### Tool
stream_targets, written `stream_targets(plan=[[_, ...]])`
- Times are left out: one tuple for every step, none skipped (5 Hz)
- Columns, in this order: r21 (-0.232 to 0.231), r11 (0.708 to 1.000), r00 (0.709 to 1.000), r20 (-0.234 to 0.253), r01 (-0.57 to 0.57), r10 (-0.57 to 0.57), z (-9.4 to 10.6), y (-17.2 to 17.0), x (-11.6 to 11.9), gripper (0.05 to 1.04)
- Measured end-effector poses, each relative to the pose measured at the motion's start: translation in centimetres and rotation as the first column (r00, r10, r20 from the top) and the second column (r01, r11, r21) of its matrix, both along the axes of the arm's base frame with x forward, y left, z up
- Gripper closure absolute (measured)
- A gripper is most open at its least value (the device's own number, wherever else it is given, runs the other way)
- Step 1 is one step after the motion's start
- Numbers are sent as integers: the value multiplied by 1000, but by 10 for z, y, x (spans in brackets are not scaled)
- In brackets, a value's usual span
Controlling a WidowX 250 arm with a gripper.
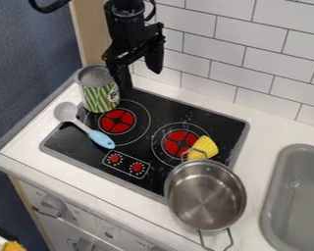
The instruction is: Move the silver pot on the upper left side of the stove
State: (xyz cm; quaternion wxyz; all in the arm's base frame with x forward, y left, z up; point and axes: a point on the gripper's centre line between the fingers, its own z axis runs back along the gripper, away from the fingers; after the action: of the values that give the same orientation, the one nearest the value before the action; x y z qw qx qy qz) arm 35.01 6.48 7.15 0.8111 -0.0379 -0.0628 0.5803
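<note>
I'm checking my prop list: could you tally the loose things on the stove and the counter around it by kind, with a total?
Silver two-handled pot: 1
Green-striped can: 1
Spoon with a blue handle: 1
Yellow ridged item, exact kind unclear: 1
Total: 4

My black gripper (141, 81) matches a black stovetop (215, 122) with red, white-ringed burners (117, 121), among a silver pot (205, 198), green-and-cream striped can (99, 98), grey spoon (65, 112) with light-blue handle (102, 139), yellow ribbed object (204, 147) and white counter (32, 147).
</note>
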Motion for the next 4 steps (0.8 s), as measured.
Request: stream_targets(plan=[[-5, 1000, 999, -35, 2, -2, -12, 0, -3, 83], [2, 996, 993, -74, 89, -89, -20, -19, -9, 83], [15, 972, 967, -112, 233, -230, -22, -40, -15, 83], [95, 915, 919, -101, 391, -382, -17, -61, -36, 83]])
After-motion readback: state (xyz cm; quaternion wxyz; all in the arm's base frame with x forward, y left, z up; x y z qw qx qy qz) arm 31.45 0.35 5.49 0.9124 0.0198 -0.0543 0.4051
